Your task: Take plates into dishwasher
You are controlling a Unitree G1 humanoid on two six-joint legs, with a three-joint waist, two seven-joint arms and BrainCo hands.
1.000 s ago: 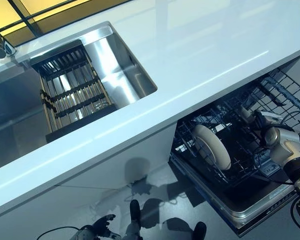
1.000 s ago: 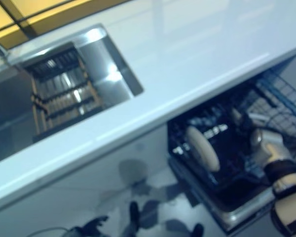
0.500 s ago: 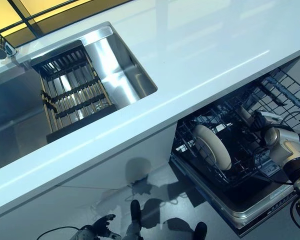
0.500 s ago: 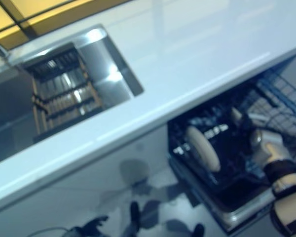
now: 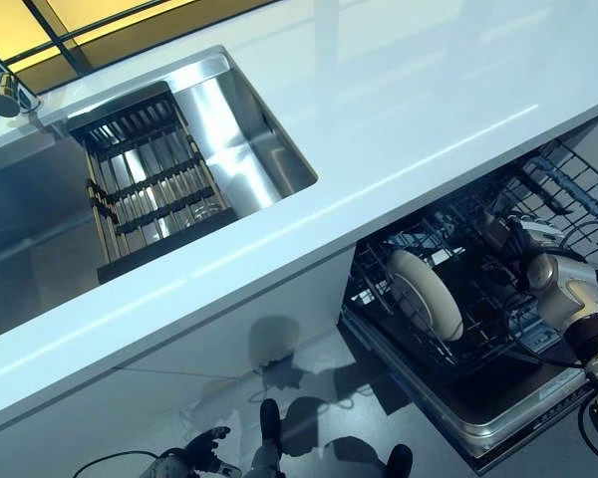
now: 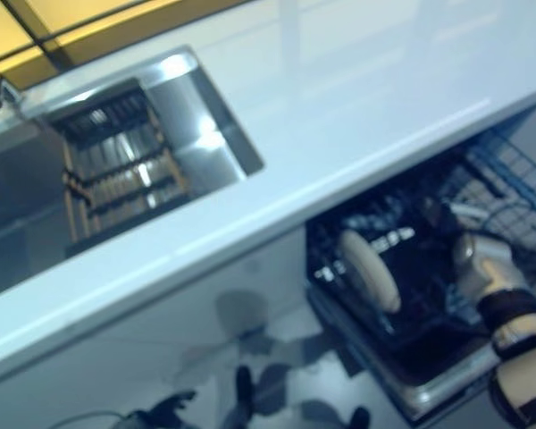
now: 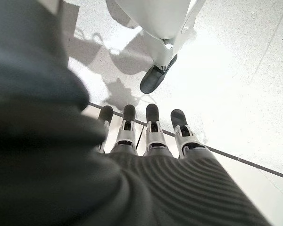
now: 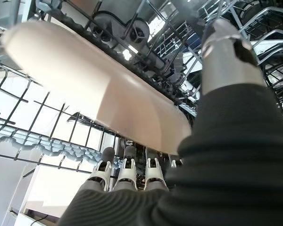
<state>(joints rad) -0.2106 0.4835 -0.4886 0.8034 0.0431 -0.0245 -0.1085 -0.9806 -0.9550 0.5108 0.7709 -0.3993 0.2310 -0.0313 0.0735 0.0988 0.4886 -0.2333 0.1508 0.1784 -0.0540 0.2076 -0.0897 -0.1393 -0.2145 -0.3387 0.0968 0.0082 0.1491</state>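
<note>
A cream plate [image 5: 424,296] stands on edge in the tines of the dishwasher's lower rack [image 5: 478,334]. My right hand [image 5: 530,255] is inside the rack, to the right of the plate and apart from it. In the right wrist view a second plate [image 8: 94,89] stands between my straight fingers [image 8: 127,169] and the thumb [image 8: 226,47]. The hand is open and holds nothing. My left hand [image 5: 204,443] hangs low near the floor, its fingers [image 7: 151,134] straight and empty.
The white countertop [image 5: 399,119] overhangs the open dishwasher. A steel sink [image 5: 239,129] at the left holds a dark drying rack [image 5: 145,184], with a faucet [image 5: 0,90] at the far left. An upper wire rack [image 5: 578,179] sticks out at the right. The dishwasher door [image 5: 498,423] lies open below.
The whole picture has shifted slightly, so the camera moved. My right hand stays beside the plate in nearly the same place.
</note>
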